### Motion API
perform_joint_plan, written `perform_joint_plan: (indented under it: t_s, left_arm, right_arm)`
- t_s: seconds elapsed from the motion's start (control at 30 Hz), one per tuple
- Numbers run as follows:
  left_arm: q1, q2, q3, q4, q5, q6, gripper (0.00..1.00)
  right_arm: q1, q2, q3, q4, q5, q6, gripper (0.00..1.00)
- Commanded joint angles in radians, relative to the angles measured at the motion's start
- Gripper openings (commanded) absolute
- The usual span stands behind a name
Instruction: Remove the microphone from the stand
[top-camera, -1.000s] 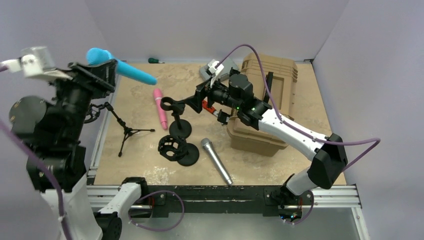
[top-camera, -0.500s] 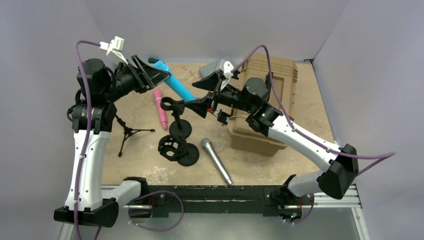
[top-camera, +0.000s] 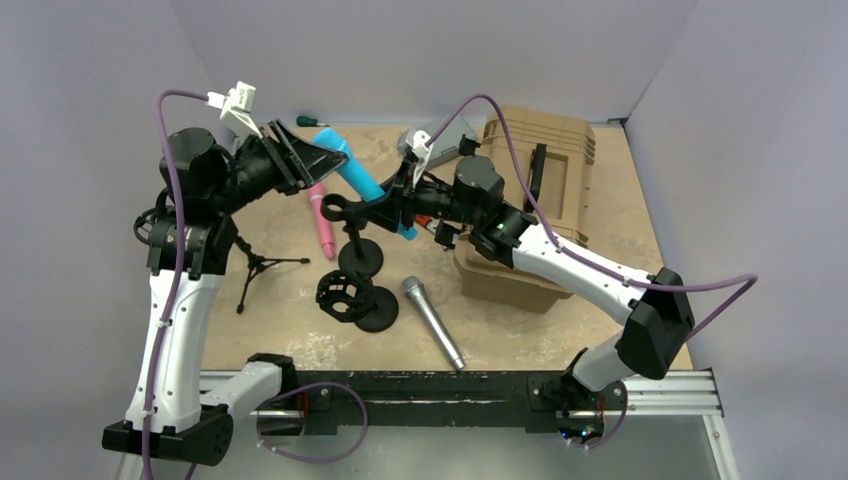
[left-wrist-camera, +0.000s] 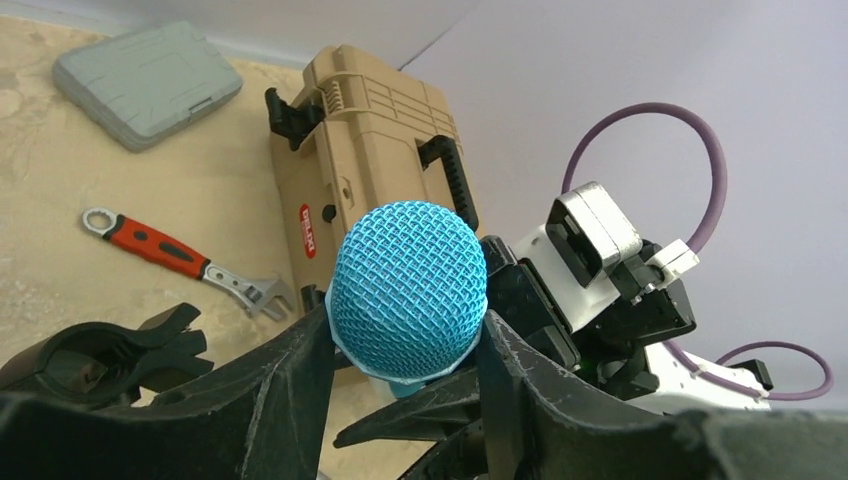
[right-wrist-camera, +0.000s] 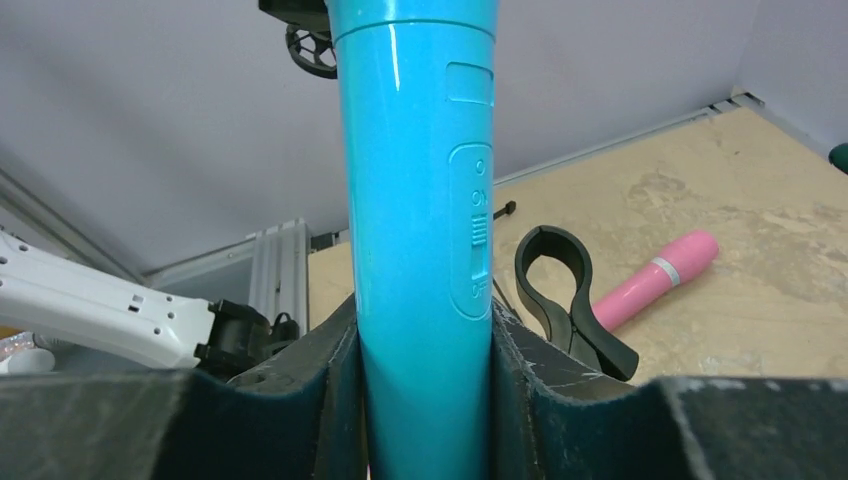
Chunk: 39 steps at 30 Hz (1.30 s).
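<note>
The blue microphone (top-camera: 362, 183) hangs slanted in the air over the back of the table, held at both ends. My left gripper (top-camera: 312, 156) is shut on its mesh head (left-wrist-camera: 408, 288), one finger pressed on each side. My right gripper (top-camera: 404, 207) is shut on its smooth handle (right-wrist-camera: 420, 200), just below the on-off switch. The black stand (top-camera: 352, 240) sits under the handle on its round base. Its clip (right-wrist-camera: 560, 290) is empty and stands apart from the microphone.
A pink microphone (top-camera: 322, 216) and a silver one (top-camera: 432, 322) lie on the table. A second black stand with a ring mount (top-camera: 355, 298) and a small tripod (top-camera: 255, 262) stand front left. A tan case (top-camera: 540, 170), a grey case (left-wrist-camera: 148, 82) and a red-handled wrench (left-wrist-camera: 165, 250) lie at the right and back.
My left arm has swung in from the far left, carrying the blue microphone over the table. My right gripper has closed on its handle.
</note>
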Motion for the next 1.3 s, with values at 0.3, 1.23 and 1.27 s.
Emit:
perform_joint_plan:
  t_s: [0.3,1.23,1.27]
  left_arm:
    - [-0.009,-0.18,0.128,-0.28,-0.493,0.244,1.0]
    - [-0.009,-0.475,0.026,-0.356,-0.874,0.543,0.95]
    - [-0.009,-0.473,0.027,-0.355,-0.873,0.544,0.95]
  right_arm:
    - [-0.029,0.03,0.135,-0.072,0.497,-0.027,0.0]
    - [-0.059,0.933,0.951,-0.594,0.702,-0.029,0.15]
    - [-0.058,0.94,0.952,-0.598,0.692,-0.026,0.16]
